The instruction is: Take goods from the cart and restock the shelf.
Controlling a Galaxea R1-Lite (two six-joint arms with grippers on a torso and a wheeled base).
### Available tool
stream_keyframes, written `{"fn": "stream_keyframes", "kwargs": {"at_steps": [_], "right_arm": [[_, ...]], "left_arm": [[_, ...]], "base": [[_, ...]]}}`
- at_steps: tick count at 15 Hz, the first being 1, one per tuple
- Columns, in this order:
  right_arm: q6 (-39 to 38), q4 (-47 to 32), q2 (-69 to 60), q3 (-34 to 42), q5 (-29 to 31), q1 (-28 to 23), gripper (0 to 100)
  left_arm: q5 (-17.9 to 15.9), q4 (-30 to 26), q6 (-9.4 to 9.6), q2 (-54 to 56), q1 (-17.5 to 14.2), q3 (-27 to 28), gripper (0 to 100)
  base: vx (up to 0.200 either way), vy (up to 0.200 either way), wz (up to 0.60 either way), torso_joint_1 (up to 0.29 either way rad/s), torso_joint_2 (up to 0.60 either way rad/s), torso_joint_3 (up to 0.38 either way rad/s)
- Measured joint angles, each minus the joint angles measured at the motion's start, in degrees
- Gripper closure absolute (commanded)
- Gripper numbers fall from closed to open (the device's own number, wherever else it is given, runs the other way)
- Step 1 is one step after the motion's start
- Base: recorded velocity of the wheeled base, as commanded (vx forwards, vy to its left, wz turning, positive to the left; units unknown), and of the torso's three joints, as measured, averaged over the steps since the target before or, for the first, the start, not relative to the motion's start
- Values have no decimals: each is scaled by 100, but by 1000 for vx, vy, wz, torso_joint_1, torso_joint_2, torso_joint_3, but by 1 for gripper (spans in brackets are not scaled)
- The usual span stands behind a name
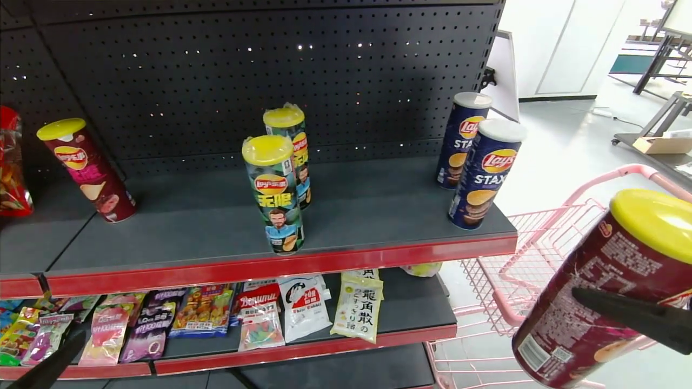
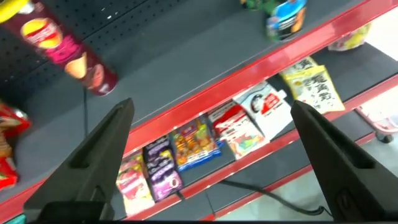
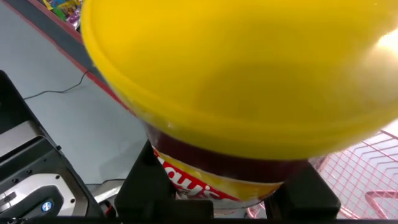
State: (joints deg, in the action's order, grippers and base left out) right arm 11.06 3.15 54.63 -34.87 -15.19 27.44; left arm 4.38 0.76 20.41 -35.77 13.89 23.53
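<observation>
The shelf carries a maroon can near its upper board's left end, two green cans mid-board with one close to the front edge, and two blue cans at the right front corner. Snack packets line the lower board. The pink cart stands off the right end. Seemingly above it, the right gripper clamps a tilted yellow-lidded maroon chip can. The left gripper is spread wide, holding nothing, before the lower board.

Matt metal shelf, pink wire cart, glossy maroon can with smooth plastic lid.
</observation>
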Motion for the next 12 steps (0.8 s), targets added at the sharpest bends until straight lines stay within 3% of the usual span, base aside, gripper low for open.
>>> {"fn": "stream_keyframes", "kwargs": {"at_steps": [12], "right_arm": [[-2, -9, -61, 50, 2, 63, 100]], "left_arm": [[0, 2, 0, 5, 0, -33, 0]], "base": [[0, 200, 0, 3, 3, 2]]}}
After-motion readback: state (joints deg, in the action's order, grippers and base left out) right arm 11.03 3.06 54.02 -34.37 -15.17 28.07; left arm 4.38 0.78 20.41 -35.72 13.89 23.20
